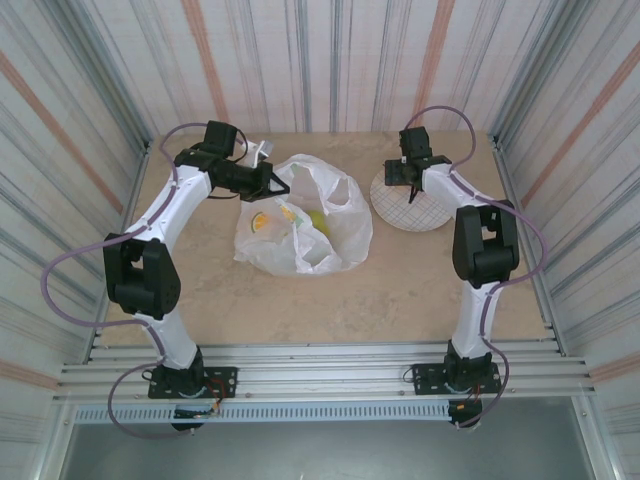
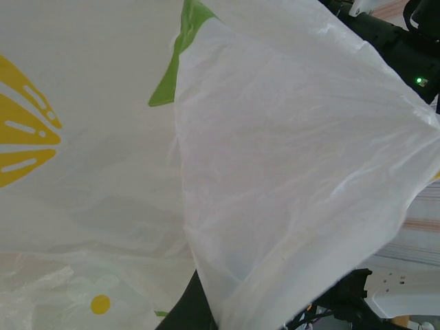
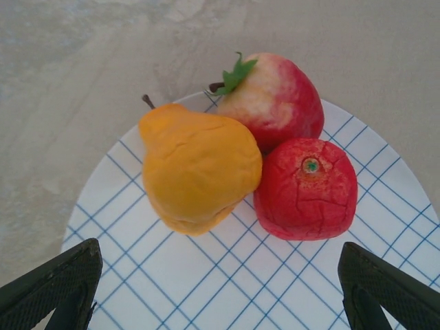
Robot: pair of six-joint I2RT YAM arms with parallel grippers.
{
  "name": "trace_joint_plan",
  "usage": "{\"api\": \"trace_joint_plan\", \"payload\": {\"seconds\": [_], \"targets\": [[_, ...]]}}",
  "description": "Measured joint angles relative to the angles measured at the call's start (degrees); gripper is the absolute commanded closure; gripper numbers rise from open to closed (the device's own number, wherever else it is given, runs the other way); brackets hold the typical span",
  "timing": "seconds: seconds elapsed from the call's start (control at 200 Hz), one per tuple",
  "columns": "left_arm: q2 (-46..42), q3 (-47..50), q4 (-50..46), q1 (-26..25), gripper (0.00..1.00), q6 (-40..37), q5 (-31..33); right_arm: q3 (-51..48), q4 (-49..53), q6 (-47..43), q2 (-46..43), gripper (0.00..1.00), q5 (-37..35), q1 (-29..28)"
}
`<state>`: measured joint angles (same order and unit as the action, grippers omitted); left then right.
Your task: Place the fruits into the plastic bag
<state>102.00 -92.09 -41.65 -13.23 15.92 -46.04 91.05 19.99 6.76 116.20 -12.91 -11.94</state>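
Note:
The plastic bag (image 1: pixel 305 225) lies crumpled at mid-table, white with lemon-slice prints. My left gripper (image 1: pixel 276 182) is shut on the bag's upper left edge. In the left wrist view the bag film (image 2: pixel 289 172) covers the jaws, with one dark finger (image 2: pixel 182 313) showing below it. Three fruits sit together on the white grid plate (image 3: pixel 206 282): an orange pear (image 3: pixel 199 168), a red-and-cream apple (image 3: pixel 271 100) and a round red fruit (image 3: pixel 306 189). My right gripper (image 3: pixel 220 302) hangs open just above the plate (image 1: pixel 410 208), short of the fruits. Yellow and green shapes inside the bag could be fruits or print.
Striped curtain walls close in the table on three sides. A metal rail with both arm bases (image 1: pixel 300 375) runs along the near edge. Bare tabletop (image 1: pixel 300 300) lies between the bag and the rail.

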Motion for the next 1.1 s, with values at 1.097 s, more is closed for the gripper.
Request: {"api": "trace_joint_plan", "payload": {"seconds": [1.097], "targets": [[0.0, 0.0, 0.0, 0.0, 1.0, 0.0, 0.0, 23.9, 8.4, -10.5, 18.4, 0.15, -2.8, -1.9]]}}
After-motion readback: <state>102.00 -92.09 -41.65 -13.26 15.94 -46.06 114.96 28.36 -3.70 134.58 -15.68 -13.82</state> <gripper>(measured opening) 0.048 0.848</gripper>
